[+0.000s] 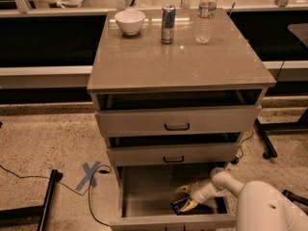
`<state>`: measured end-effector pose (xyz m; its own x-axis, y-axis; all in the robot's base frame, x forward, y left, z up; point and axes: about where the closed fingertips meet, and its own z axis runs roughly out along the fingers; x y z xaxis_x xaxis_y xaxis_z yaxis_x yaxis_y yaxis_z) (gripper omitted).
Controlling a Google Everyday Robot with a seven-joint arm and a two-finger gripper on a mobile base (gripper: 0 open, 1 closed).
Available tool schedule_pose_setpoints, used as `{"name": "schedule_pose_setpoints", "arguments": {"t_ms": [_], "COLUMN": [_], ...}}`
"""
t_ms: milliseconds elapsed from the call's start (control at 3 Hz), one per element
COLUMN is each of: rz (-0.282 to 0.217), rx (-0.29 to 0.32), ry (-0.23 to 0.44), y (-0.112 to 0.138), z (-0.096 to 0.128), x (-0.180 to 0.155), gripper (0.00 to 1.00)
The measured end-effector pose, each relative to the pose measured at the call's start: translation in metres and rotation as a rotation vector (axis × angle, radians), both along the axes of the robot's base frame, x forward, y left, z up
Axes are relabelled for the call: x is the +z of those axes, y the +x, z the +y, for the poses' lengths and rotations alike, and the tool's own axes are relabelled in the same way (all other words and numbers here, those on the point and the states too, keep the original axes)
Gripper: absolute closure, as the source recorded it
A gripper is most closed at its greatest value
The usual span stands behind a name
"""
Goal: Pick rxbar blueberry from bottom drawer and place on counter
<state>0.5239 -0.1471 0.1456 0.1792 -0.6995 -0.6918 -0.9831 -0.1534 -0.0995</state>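
Note:
The bottom drawer [144, 196] is pulled out, with a flat grey floor. The rxbar blueberry [177, 207], a small dark wrapper, lies on that floor near the drawer's front right. My gripper [185, 197] reaches into the drawer from the right on a white arm. Its pale fingers [183, 189] are spread apart, one behind the bar and one at its front edge, straddling it. The counter [178, 57] is the glossy grey-brown top of the cabinet.
On the counter's back edge stand a white bowl [130, 21], a slim can [168, 17] and a water bottle [206, 13]. The two upper drawers [176, 121] are slightly open. A blue tape cross [89, 174] and cables lie on the floor at left.

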Motion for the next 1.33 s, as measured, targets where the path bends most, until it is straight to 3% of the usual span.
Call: {"name": "schedule_pose_setpoints", "arguments": {"t_ms": [667,1333], "rz": [-0.007,-0.004], "rx": [0.079,0.124], "ry": [-0.090,-0.122], "y": [0.011,0.005], "z": [-0.013,-0.032], "x": [-0.021,-0.029], "gripper": [0.40,0.39]}}
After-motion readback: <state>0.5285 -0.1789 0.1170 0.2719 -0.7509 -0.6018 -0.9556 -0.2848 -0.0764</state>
